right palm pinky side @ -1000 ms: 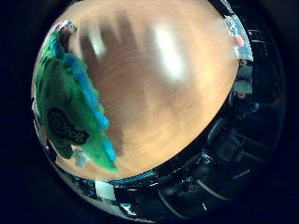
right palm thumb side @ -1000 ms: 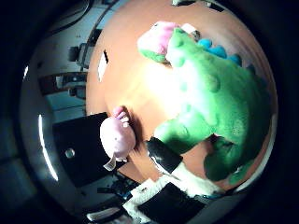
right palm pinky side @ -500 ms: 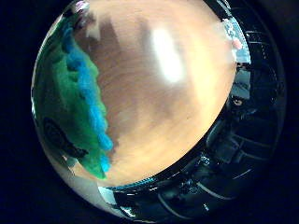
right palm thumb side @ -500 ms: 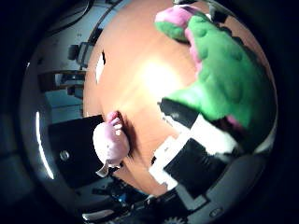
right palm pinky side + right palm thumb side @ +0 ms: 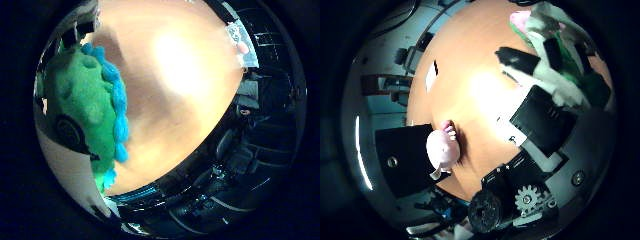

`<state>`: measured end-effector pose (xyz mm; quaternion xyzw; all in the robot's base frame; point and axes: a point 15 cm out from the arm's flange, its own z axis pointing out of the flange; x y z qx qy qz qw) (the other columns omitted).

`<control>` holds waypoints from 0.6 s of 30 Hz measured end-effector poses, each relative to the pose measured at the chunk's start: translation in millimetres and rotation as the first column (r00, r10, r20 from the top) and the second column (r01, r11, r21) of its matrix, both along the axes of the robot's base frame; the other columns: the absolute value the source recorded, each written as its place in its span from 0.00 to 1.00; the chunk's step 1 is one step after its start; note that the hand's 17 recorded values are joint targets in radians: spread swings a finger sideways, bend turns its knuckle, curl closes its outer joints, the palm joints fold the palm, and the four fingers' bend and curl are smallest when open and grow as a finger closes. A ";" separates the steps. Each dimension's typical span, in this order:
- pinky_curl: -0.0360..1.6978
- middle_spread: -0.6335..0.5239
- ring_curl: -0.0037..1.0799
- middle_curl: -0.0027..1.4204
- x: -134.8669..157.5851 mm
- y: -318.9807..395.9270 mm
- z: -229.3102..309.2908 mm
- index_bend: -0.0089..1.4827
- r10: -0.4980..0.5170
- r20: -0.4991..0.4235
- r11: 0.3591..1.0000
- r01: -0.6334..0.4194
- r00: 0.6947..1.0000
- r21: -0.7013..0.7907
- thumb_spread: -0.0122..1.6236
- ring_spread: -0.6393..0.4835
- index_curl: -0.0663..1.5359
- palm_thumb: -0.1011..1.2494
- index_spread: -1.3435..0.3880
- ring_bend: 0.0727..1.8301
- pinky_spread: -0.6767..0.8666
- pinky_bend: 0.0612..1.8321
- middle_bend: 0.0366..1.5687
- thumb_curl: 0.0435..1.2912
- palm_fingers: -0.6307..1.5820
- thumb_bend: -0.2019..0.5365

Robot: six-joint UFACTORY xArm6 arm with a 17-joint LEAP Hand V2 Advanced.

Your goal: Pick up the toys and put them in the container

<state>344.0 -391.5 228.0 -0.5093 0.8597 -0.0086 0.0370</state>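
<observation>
A green plush dinosaur (image 5: 85,110) with blue back spikes lies right against the palm, over the wooden table (image 5: 185,75). My right hand (image 5: 545,75) has its white and black fingers curled across the dinosaur (image 5: 567,52), which mostly hides it in the thumb side view. A bit of pink plush (image 5: 520,19) shows just beyond the fingers. A pale pink toy (image 5: 442,150) lies at the table's edge, apart from the hand and beside a black box-like container (image 5: 402,160).
A small white label (image 5: 431,76) lies on the table near its rim. Dark furniture and equipment (image 5: 240,155) stand past the table edge. Bare wood stretches between the hand and the pink toy.
The fingers have closed over the green dinosaur, which now sits closer to the palm and is largely covered. The pink toy by the black container has stayed put.
</observation>
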 end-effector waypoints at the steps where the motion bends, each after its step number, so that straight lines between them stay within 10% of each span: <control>1: 0.50 0.28 0.70 0.66 -5.4 3.6 10.0 0.61 0.001 -0.004 1.000 -0.001 1.000 0.002 0.64 0.30 0.57 0.83 0.54 0.67 0.23 0.59 0.69 0.34 0.76 0.27; 18: 0.65 0.34 0.79 0.72 -33.3 120.1 252.3 0.66 0.153 0.112 0.982 -0.138 0.982 -0.130 0.63 0.31 0.68 0.81 0.58 0.72 0.25 0.60 0.77 0.46 0.71 0.24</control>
